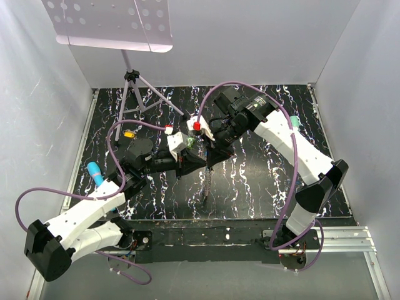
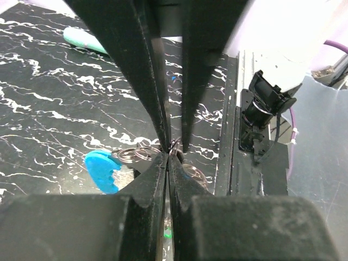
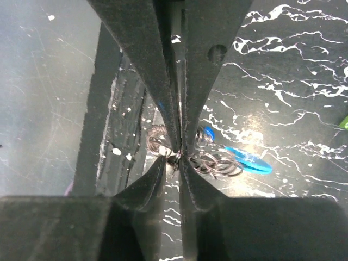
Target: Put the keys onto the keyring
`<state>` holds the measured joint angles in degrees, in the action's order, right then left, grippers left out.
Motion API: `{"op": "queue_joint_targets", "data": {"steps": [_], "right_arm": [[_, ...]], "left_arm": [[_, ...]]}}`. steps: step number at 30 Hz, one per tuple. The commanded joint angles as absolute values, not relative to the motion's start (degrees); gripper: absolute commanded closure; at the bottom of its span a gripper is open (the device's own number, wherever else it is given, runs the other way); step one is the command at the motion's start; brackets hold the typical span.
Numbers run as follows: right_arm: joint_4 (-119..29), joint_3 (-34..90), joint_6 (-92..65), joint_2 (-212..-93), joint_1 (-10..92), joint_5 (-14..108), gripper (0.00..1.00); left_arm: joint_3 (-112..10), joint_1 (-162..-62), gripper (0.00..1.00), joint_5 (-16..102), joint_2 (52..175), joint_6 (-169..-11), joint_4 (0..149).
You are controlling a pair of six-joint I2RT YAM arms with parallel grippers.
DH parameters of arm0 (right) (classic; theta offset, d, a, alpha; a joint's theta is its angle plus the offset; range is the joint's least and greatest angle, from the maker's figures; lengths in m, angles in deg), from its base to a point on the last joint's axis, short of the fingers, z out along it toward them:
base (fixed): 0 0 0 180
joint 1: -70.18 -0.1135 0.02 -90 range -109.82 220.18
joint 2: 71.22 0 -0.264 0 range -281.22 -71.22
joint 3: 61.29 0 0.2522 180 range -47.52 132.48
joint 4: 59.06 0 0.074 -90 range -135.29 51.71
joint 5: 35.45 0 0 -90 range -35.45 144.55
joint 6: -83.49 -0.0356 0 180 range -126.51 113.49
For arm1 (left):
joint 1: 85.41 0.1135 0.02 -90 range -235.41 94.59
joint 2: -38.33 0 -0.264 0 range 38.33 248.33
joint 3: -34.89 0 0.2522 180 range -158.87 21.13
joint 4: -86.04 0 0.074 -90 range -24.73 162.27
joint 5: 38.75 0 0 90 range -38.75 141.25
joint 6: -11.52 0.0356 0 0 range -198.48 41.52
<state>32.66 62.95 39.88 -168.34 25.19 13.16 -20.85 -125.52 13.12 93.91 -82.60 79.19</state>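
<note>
Above the middle of the table, my left gripper (image 1: 199,161) and right gripper (image 1: 211,159) meet tip to tip. The keyring hangs between them, its grey chain (image 1: 206,187) trailing down to the table. The left gripper (image 2: 169,154) is shut on a thin wire of the bunch. In the slightly parted jaws of the right gripper (image 3: 174,159) lies the same wire. A blue-headed key (image 3: 247,161) and thin metal rings (image 3: 217,163) dangle beside the tips, and the blue clip (image 3: 206,133) shows just behind. From the left wrist the key (image 2: 100,169) appears at left.
A green lumpy object (image 1: 190,142) shows just behind the grippers. An orange-yellow piece (image 1: 129,133) lies at the left and a teal marker (image 1: 95,172) near the left edge. A tripod stand (image 1: 134,81) rises at the back left. White walls enclose the black marbled table (image 1: 262,181).
</note>
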Motion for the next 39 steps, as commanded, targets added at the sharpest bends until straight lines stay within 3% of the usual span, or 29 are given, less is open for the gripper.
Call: {"op": "queue_joint_targets", "data": {"steps": [1,4,15,39], "right_arm": [[37.85,66.29,38.67,-167.11,25.27,7.71,0.68],[38.2,67.96,37.88,-166.58,26.41,5.77,0.59],[31.1,64.81,32.17,-162.19,29.23,5.14,0.58],[23.17,63.92,29.17,-163.5,29.41,4.98,0.61]], "left_arm": [[-19.4,-125.4,1.0,14.42,90.2,-83.75,83.78],[-16.41,-125.4,1.0,15.91,87.82,-87.42,89.13],[-7.7,-125.31,1.0,22.24,85.53,-104.4,112.52],[-5.94,-125.31,1.0,26.9,85.53,-110.12,117.1]]}}
